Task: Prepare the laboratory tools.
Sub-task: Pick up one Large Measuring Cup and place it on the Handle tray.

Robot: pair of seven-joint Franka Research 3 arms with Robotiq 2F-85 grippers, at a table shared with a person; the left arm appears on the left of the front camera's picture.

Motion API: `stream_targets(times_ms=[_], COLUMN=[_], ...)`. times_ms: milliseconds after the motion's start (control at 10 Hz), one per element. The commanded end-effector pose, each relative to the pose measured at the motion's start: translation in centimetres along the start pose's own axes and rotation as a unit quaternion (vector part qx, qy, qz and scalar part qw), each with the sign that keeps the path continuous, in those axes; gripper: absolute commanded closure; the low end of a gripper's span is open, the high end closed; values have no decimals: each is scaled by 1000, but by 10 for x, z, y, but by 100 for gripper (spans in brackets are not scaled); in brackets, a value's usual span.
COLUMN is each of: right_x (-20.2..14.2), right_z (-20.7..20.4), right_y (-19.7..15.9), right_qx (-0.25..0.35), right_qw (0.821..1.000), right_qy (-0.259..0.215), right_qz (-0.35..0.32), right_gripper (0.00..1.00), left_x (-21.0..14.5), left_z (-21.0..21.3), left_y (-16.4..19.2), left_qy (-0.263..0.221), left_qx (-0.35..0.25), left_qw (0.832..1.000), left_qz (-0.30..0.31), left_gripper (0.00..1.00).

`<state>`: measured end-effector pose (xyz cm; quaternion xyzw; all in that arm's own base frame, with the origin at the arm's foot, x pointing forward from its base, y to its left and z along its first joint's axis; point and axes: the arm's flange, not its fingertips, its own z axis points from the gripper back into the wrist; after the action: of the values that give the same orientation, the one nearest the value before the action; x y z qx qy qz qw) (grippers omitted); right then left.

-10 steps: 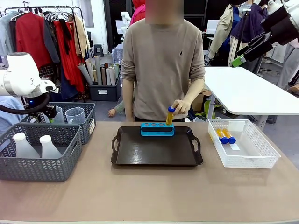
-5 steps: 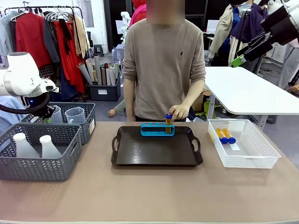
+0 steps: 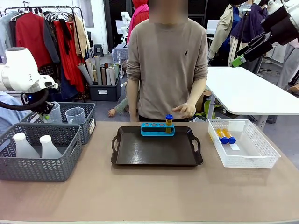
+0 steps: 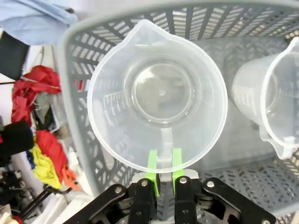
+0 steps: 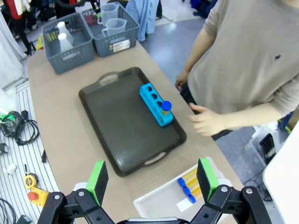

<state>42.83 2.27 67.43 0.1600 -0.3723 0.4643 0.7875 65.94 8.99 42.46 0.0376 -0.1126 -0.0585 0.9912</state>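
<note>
A black tray (image 3: 140, 158) sits mid-table, its floor mostly bare. Left of the tray and nearest the camera, the near grey basket (image 3: 32, 170) holds two white conical flasks (image 3: 23, 145), upright and untouched. Right of the tray, a white basket (image 3: 261, 158) holds three amber tubes (image 3: 223, 136) with blue caps, lying side by side.

Farther back, left of the tray and behind the flasks, the far grey basket (image 3: 86, 133) holds two clear measuring beakers. The left gripper (image 4: 162, 163) reaches down into it, its green pads pinched narrow on the handle of one beaker (image 4: 159, 88). Whether that beaker has left the basket floor cannot be told. The other beaker (image 4: 275, 93) stands just beside it.

At the tray's far edge rests a blue rack (image 3: 154, 129), with a single amber tube (image 3: 168, 122) standing in the hole at its right end and the other holes empty. The person's hand (image 3: 185, 110) hovers just beyond the rack, apart from the tube. The right gripper (image 5: 152, 179) hangs high above and to the right of the tray, jaws wide, holding nothing.

The task looks to be at an early stage: one tube is racked and a beaker is gripped but not yet on the tray, with the basket tubes and a flask probably left to bring over
</note>
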Motion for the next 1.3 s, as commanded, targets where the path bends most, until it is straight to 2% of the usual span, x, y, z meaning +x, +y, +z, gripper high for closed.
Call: stream_targets(times_ms=[0,200,400,600,900,1100,1200], right_x=[1,1,1,1,1,1,1], right_z=[0,0,0,0,0,0,0], right_y=[0,0,0,0,0,0,0], right_qx=[2,2,2,2,2,2,2], right_qw=[1000,1000,1000,1000,1000,1000,1000], right_qy=[-3,-3,-3,-3,-3,-3,-3], right_qz=[6,6,6,6,6,6,6], right_gripper=[0,0,0,0,0,0,0], left_x=[4,4,-2,-14,-36,-34,-26], left_z=[47,119,182,246,312,345,344], left_y=[-7,-29,-52,-88,-123,-136,-131], left_qy=[-4,-4,-33,-43,-55,-61,-58], left_qx=[2,-29,-42,-59,-79,-67,-67], left_qw=[1000,996,989,976,955,950,956], left_qz=[-27,-79,-137,-204,-281,-297,-281], left_gripper=[100,100,100,100,100,100,100])
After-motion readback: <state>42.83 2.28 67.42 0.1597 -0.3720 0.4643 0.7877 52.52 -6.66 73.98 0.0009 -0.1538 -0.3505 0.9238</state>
